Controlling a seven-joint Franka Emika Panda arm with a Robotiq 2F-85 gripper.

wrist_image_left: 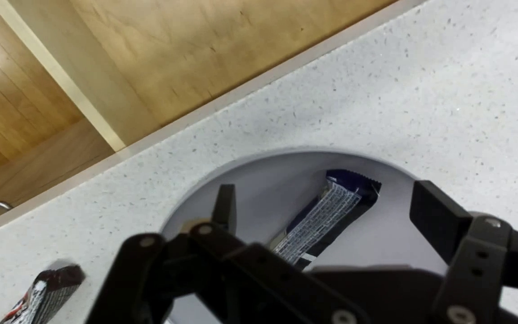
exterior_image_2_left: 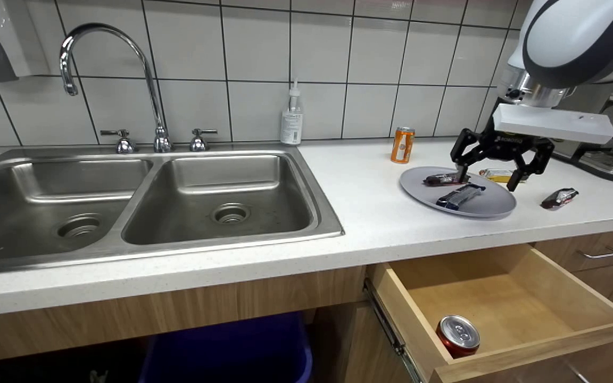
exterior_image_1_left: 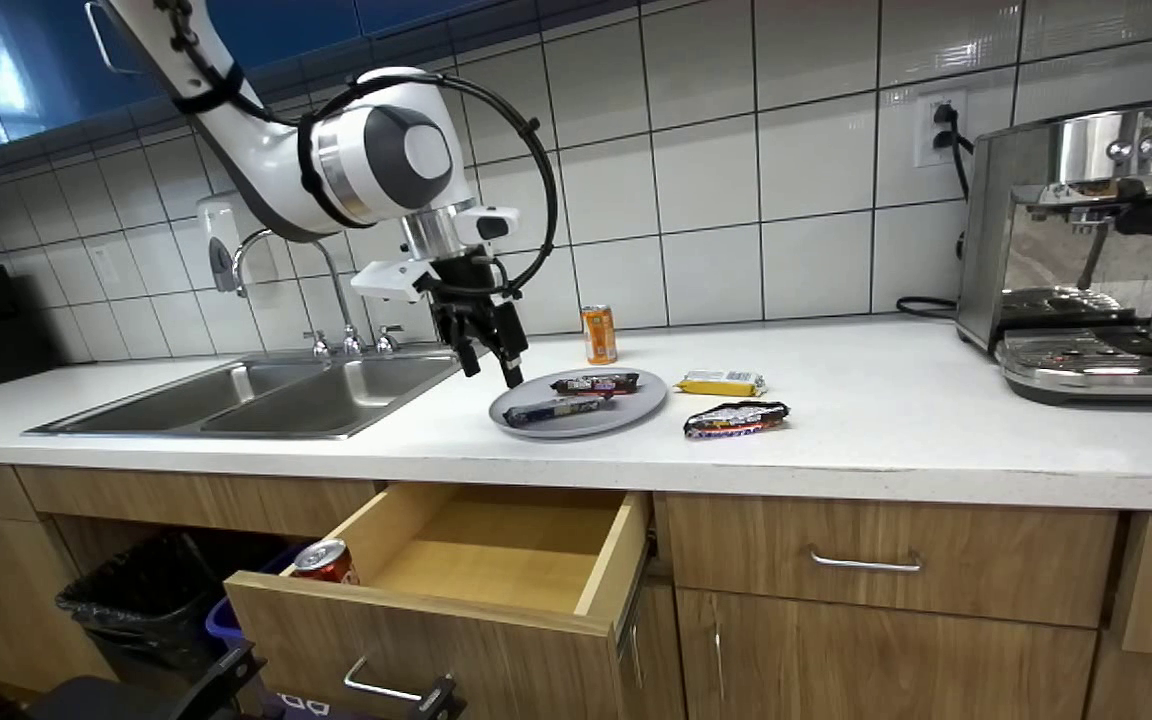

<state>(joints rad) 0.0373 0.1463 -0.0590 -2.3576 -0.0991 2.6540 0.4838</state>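
Observation:
My gripper (exterior_image_1_left: 492, 372) is open and empty above the grey plate (exterior_image_1_left: 636, 405). In the wrist view its fingers (wrist_image_left: 324, 200) stand wide apart, with the dark blue wrapped bar (wrist_image_left: 322, 220) seen between them, not gripped. That bar lies on the plate in both exterior views (exterior_image_2_left: 461, 196). A dark brown wrapped bar (exterior_image_1_left: 596, 384) lies behind it on the plate; it is hidden in the wrist view. A yellow-and-white wrapped bar (exterior_image_1_left: 721, 384) and another brown wrapped bar (exterior_image_1_left: 736, 419) lie on the counter beside the plate. The latter also shows in the wrist view (wrist_image_left: 45, 294).
An orange can (exterior_image_1_left: 599, 335) stands behind the plate. The drawer (exterior_image_1_left: 496, 570) below is pulled open, with a red can (exterior_image_2_left: 458, 336) in its front corner. A double sink (exterior_image_2_left: 221, 239) with a tall faucet, a clear bottle (exterior_image_2_left: 291, 119) and a coffee machine (exterior_image_1_left: 1106, 250) are around.

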